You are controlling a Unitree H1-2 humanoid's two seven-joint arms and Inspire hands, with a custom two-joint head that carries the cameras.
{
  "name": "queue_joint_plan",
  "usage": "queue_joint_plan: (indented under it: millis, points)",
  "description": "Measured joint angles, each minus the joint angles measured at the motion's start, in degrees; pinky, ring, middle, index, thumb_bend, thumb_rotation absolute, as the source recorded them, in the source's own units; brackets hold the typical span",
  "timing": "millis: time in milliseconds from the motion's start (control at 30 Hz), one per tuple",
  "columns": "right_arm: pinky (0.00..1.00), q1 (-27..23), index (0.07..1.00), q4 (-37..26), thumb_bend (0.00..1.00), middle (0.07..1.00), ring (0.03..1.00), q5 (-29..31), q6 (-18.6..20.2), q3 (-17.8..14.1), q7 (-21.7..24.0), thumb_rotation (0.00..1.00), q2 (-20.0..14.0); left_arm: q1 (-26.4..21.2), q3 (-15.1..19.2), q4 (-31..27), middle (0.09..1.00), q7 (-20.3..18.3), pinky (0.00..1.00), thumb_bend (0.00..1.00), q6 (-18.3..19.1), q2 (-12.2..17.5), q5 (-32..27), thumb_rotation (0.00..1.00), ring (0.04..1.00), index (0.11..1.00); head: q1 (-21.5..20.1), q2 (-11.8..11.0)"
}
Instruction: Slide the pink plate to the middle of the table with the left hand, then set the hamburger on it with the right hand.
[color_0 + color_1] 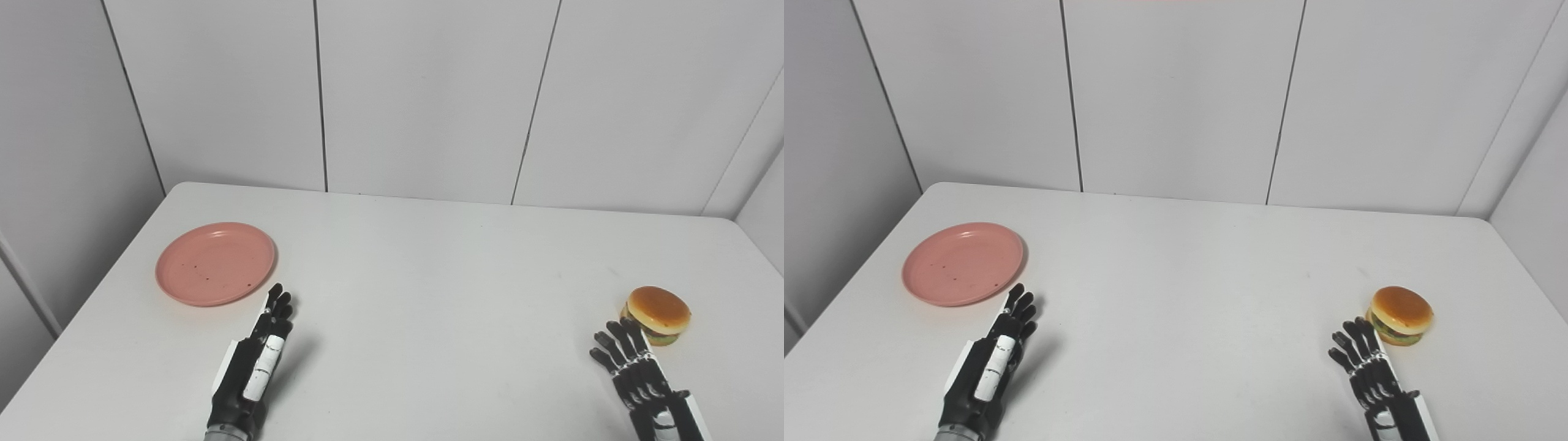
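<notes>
1. Left eye view: the round pink plastic plate (pixel 215 263) lies near the white table's (pixel 429 294) left edge. My left hand (pixel 260 355) hovers just beside it, fingers straight, holding nothing.
2. Right eye view: the toy hamburger (pixel 1401 315) sits near the right edge. My right hand (pixel 1369 373) hovers just beside it, fingers spread, empty.

— What is on the white tabletop (pixel 429 294)?
— A pink plate (pixel 215 263) lies flat toward its left side, with a few dark specks on it. A hamburger (pixel 658 315) sits upright near the right edge, well apart from the plate.
</notes>
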Motion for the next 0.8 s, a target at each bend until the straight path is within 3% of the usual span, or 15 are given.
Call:
queue_joint_plan:
  millis: [333, 800]
  points:
    - [0.90, -0.02, 0.962, 0.15, 0.95, 0.948, 0.927, 0.01, -0.04, 0.00, 0.46, 0.90, -0.10, -0.22, -0.17, 1.31, 0.996, -0.02, 1.00, 0.82, -2.16, 0.00, -0.07, 0.84, 1.000, 1.000, 0.44, -1.50]
    - [0.89, -0.03, 0.964, 0.25, 0.95, 0.948, 0.920, 0.04, -0.05, -0.05, 2.14, 0.90, -0.33, -0.26, -0.26, 1.62, 0.995, -0.02, 1.00, 0.83, -2.97, -0.01, -0.11, 0.84, 1.000, 1.000, 1.67, -1.94]
